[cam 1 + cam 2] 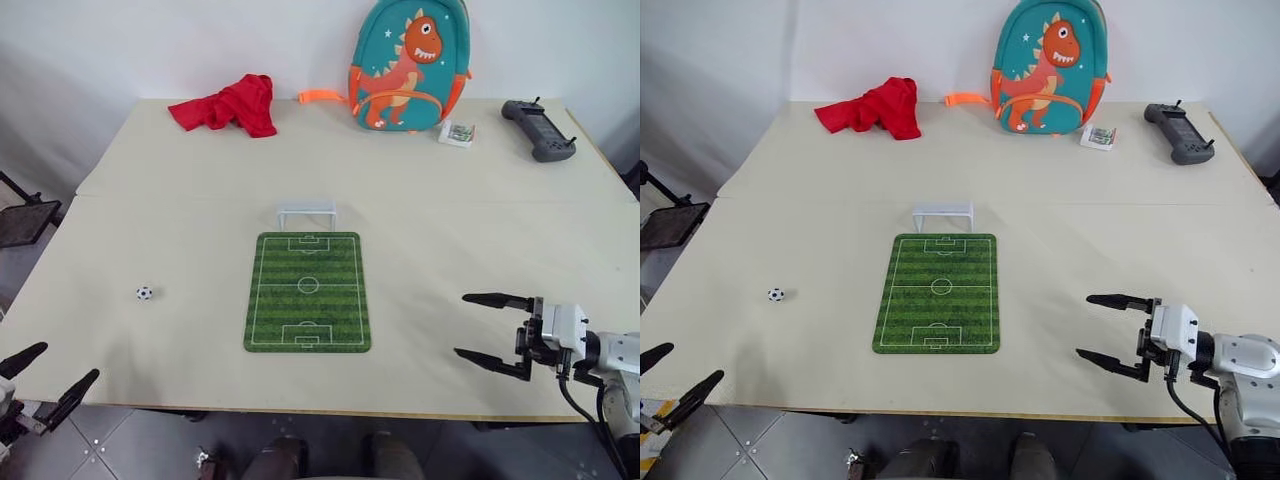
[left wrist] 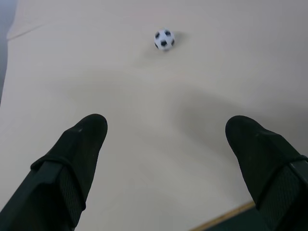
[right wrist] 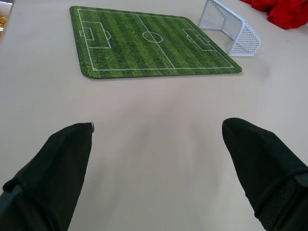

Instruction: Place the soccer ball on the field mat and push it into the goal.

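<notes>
The soccer ball (image 1: pixel 144 293) lay on the bare desk (image 1: pixel 480 200) at the left of the frame, well apart from the field mat (image 1: pixel 308 291) at center. The goal (image 1: pixel 306 212) stood just beyond the mat's far edge. The left end effector (image 1: pixel 48 374), lower left, and the right end effector (image 1: pixel 492 330), lower right, were both spread wide and empty.

Black two-fingered pincer (image 1: pixel 495 332) on silver-grey wrist block, black cable.
</notes>
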Motion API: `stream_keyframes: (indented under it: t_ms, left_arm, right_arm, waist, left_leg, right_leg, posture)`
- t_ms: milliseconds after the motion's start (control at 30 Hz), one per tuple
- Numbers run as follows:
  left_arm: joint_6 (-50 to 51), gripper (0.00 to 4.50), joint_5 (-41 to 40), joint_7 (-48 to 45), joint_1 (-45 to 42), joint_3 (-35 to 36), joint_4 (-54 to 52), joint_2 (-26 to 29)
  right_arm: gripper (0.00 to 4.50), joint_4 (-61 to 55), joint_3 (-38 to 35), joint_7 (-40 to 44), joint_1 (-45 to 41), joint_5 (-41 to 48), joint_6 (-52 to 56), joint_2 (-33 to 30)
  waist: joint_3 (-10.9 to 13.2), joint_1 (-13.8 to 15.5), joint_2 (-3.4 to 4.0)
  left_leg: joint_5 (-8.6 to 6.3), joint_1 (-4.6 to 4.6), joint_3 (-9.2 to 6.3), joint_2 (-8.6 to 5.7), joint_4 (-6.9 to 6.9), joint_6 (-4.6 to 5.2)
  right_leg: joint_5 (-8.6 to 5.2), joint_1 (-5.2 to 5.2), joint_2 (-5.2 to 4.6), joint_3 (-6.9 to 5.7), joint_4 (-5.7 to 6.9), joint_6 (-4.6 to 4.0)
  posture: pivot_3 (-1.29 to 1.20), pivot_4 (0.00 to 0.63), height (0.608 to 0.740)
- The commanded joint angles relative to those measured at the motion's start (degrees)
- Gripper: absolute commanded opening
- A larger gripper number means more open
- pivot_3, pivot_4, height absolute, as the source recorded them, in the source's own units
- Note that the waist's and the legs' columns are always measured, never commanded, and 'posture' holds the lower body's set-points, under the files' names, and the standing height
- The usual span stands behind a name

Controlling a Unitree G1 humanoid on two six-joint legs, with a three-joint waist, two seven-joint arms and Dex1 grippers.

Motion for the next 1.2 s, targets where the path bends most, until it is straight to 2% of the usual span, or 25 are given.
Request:
stream_keyframes:
  t_ms: [33, 167, 300, 400, 600, 767, 933, 1033, 1200]
  left_arm:
    - [-0.37, 4.47, -0.51, 0.36, 0.30, 0.82, -0.83, -0.10]
    - [2.80, 4.47, -2.43, 0.37, -0.56, 0.74, -0.04, -0.30]
    - [4.14, 4.47, -4.47, 0.31, -1.67, 2.07, 4.26, -1.48]
    - [3.14, 4.47, -5.15, 0.19, -2.17, 2.69, 7.30, -2.52]
    - [5.33, 4.47, -7.80, 1.08, -4.55, 2.76, 7.18, -2.73]
    - [13.38, 4.47, -12.82, 1.95, -10.56, -1.30, -1.94, -2.06]
    - [15.98, 4.47, -8.38, 5.24, -17.88, -6.19, -1.61, -0.87]
    - [17.62, 4.47, -3.82, 7.99, -26.39, -12.12, 3.99, 0.11]
    - [16.32, 4.47, 1.51, 11.24, -30.67, -15.02, 10.52, 0.20]
  right_arm:
    - [4.50, -1.00, -0.09, -0.05, -0.26, 1.18, 1.08, 0.02]
    - [4.50, -5.24, 0.78, -0.11, -0.46, 3.46, 3.48, 1.37]
    - [4.50, -14.57, 1.03, -1.77, -0.90, 12.53, 8.69, 6.55]
    - [4.50, -20.12, 1.75, -4.80, -0.26, 16.08, 14.37, 8.24]
    - [4.50, -22.73, 2.22, -4.00, 0.47, 16.15, 14.28, 10.79]
    - [4.50, -19.44, 2.72, -1.45, 0.07, 13.34, 11.46, 11.14]
    - [4.50, -16.42, 3.09, -0.72, -1.26, 12.24, 9.92, 12.04]
    - [4.50, -15.40, 4.18, -0.76, -2.47, 11.61, 9.33, 13.31]
    - [4.50, -15.62, 4.70, -1.75, -2.73, 10.80, 8.44, 15.08]
  waist:
    - [0.00, 0.01, 0.00]
    - [0.00, -0.05, 0.00]
    - [0.00, -0.24, 0.00]
    - [-0.01, -0.04, -0.02]
    - [-0.10, 0.30, -0.20]
    - [-0.14, 0.30, -0.26]
    - [-0.14, -0.35, -0.27]
    - [-0.14, -0.27, -0.26]
    - [-0.15, -1.30, -0.27]
  left_leg:
    - [0.00, 0.00, 0.01, 0.00, 0.01, 0.00]
    - [-0.01, 0.05, 0.10, 0.06, -0.01, -0.01]
    - [-0.11, 0.10, 0.20, 0.27, 0.00, -0.13]
    - [-0.21, 0.11, 0.21, 0.43, 0.03, -0.20]
    - [-0.25, 0.12, 0.21, 0.56, 0.09, -0.23]
    - [-0.25, 0.13, 0.21, 0.55, 0.17, -0.24]
    - [-0.27, 0.33, 0.35, 0.60, 0.05, -0.28]
    - [-0.30, 0.48, 0.42, 0.69, 0.00, -0.34]
    - [-0.39, 0.56, 0.52, 0.74, -0.02, -0.38]
  right_leg:
    - [0.00, 0.00, 0.01, 0.01, 0.00, 0.00]
    - [0.01, 0.00, 0.07, 0.11, 0.00, -0.02]
    - [0.04, -0.03, 0.33, 0.27, 0.01, -0.07]
    - [0.06, -0.04, 0.50, 0.32, 0.01, -0.11]
    - [0.11, -0.02, 0.59, 0.30, -0.01, -0.18]
    - [0.14, 0.01, 0.59, 0.32, 0.02, -0.22]
    - [0.15, 0.00, 0.64, 0.42, 0.13, -0.21]
    - [0.15, -0.01, 0.72, 0.44, 0.33, -0.21]
    - [0.15, -0.06, 0.76, 0.51, 0.46, -0.21]
  posture:
    - [0.00, 0.150, 0.740]
    - [0.00, 0.150, 0.740]
    - [0.00, 0.150, 0.740]
    - [0.00, 0.150, 0.740]
    - [0.00, 0.150, 0.740]
    - [0.00, 0.150, 0.740]
    - [0.00, 0.150, 0.740]
    - [0.00, 0.150, 0.740]
    - [0.00, 0.150, 0.740]
